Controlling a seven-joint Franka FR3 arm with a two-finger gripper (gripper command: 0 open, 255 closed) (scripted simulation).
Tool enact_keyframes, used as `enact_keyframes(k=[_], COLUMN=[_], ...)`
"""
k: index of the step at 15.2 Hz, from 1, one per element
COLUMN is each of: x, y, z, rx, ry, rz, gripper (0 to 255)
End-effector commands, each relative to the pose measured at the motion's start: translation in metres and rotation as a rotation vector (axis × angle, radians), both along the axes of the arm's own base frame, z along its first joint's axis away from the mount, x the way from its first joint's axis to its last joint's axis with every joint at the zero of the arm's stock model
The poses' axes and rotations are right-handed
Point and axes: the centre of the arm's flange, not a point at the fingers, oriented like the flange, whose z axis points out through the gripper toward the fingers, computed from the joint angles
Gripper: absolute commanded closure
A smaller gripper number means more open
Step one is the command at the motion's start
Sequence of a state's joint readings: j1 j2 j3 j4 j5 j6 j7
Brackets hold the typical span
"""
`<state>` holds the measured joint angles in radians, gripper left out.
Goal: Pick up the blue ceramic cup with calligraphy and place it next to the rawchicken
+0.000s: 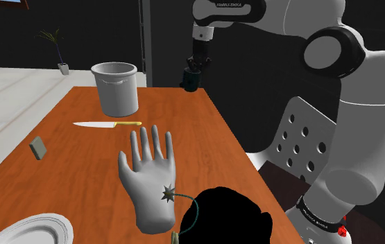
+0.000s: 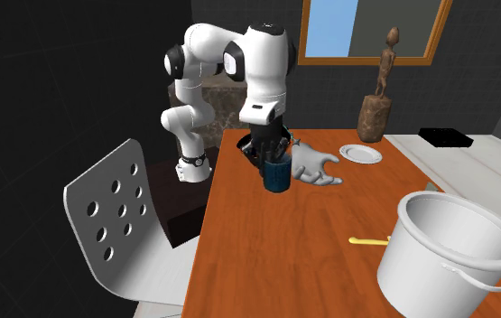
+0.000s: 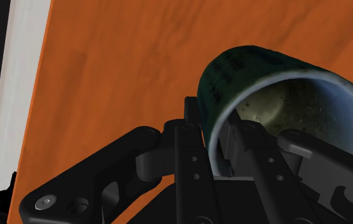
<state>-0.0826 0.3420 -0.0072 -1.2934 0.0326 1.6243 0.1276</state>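
the jaws are closed on the rim of the cup (image 2: 277, 173), one finger inside and one outside. It appears to hang lifted off the worktop (image 1: 184, 138), near the long edge on the side of the perforated white chair (image 2: 113, 217). on the wood-grained orange worktop lie a grey hand-shaped thing (image 1: 149, 184), a knife (image 1: 106, 124) with a yellow handle, a small grey block (image 1: 38, 147) and a white plate (image 1: 35, 232). a white two-handled pot (image 1: 116, 89) stands at the end far from the stand. a black shape (image 1: 229, 215) sits by the hand-shaped thing's wrist. bare wood lies between knife and chair-side edge. the cup is a dark blue-green cylinder (dark characters on its wall, pale rim, speckled olive inside).
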Motion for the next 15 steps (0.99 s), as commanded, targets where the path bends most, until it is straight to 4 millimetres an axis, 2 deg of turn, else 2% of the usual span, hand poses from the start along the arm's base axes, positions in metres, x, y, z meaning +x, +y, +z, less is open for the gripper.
enact_keyframes(k=[1, 2, 15], x=[-0.001, -0.001, -0.157], y=[0.001, 0.001, 0.071], z=[0.01, 0.014, 0.015], rx=[0.0, 0.0, 0.0], ry=[0.0, 0.0, 0.0], rz=[0.0, 0.0, 0.0], gripper=[255, 255, 255])
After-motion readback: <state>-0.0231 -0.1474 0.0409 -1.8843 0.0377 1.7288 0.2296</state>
